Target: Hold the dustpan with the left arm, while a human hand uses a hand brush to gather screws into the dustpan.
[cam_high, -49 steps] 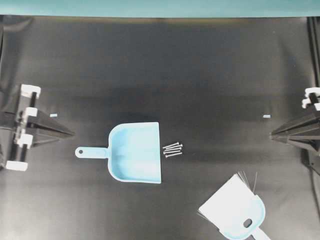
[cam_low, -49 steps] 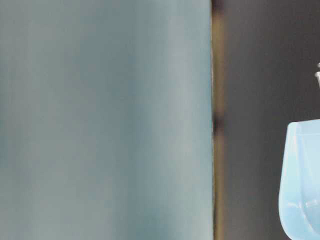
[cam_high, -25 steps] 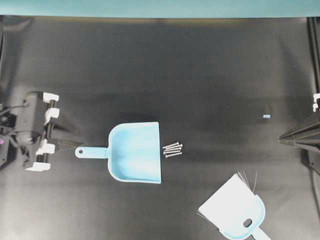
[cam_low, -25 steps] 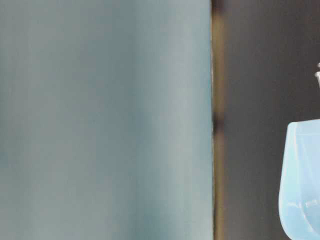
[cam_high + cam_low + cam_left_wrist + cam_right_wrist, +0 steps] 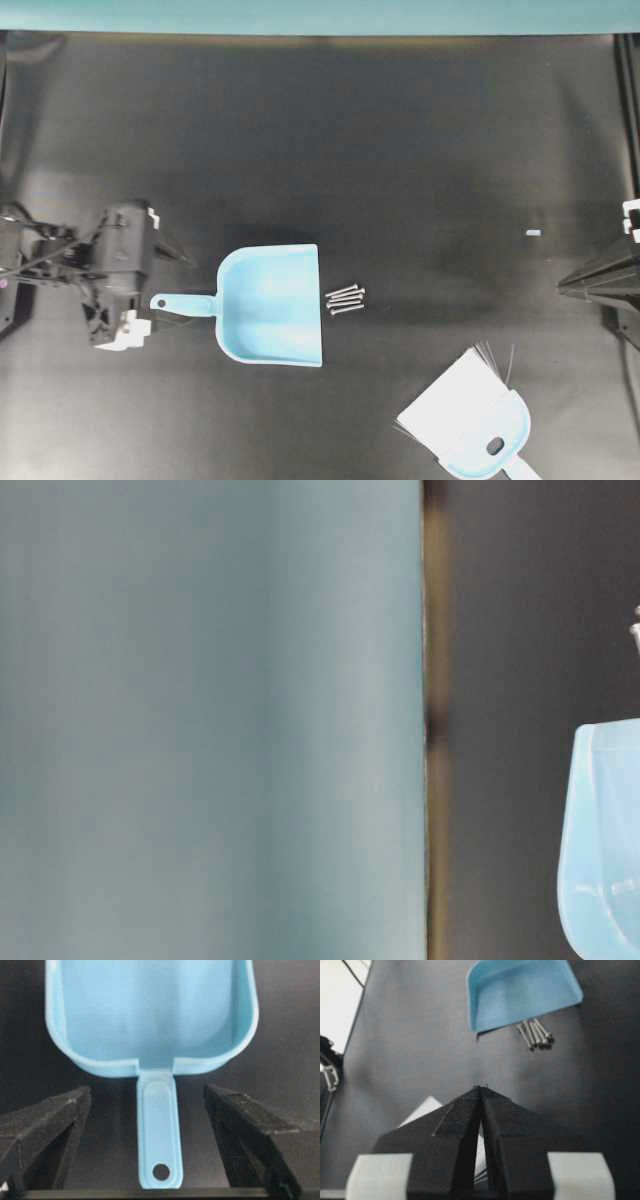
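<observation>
Since a second ago we have seen the black left gripper (image 5: 150, 1110) advance from the table's edge to the light blue plastic dustpan (image 5: 272, 305). Its jaws stand wide apart, one on each side of the thin eyelet handle, touching neither. The scoop's mouth faces away from this gripper, and just beyond it lie the thin silver-grey screws (image 5: 345, 299), bunched together. Farther off rests the light blue hand brush (image 5: 468, 416) with mostly white bristles. We see the right gripper (image 5: 481, 1091) pressed together, empty.
</observation>
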Controlling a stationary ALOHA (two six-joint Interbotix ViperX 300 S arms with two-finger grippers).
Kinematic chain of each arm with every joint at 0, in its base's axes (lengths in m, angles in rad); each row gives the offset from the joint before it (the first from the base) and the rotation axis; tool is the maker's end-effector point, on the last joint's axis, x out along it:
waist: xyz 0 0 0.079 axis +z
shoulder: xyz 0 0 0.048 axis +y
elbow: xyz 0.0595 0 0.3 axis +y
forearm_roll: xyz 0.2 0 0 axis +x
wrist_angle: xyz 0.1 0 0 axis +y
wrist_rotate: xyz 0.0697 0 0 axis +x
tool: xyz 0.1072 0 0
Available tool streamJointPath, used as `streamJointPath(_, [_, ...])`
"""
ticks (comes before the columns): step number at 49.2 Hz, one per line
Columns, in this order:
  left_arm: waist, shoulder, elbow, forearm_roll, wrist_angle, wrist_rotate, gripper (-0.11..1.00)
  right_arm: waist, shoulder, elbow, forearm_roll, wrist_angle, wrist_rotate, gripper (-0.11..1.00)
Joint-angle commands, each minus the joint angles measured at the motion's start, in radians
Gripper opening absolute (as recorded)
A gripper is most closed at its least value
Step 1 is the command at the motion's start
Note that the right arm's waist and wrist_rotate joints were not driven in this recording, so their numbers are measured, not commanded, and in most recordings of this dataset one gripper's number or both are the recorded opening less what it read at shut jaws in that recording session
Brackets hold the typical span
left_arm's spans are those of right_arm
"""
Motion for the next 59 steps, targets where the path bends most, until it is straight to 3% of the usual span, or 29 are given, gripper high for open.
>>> streamJointPath(1, [-0.008,0.051,-0.043,0.005,0.008,-0.005,0.89,0.000,-0.011,0.003,0.002,0.003,0.000,0.00])
streamJointPath(17, [-0.017,0.209,-0.091,0.005,0.003,-0.017,0.89,0.000,-0.037,0.026,0.002,-0.008,0.000,0.00])
streamJointPath(45, [-0.006,0.270,-0.103,0.005,-0.038,-0.043,0.83,0.000,-0.040,0.026,0.000,-0.008,0.000,0.00])
streamJointPath(52, [-0.003,0.265,-0.097,0.005,-0.051,-0.057,0.68,0.000,-0.040,0.029,0.002,-0.008,0.000,0.00])
streamJointPath(59, [-0.005,0.264,-0.078,0.005,-0.087,-0.051,0.30,0.000,-0.040,0.031,0.002,-0.011,-0.002,0.00])
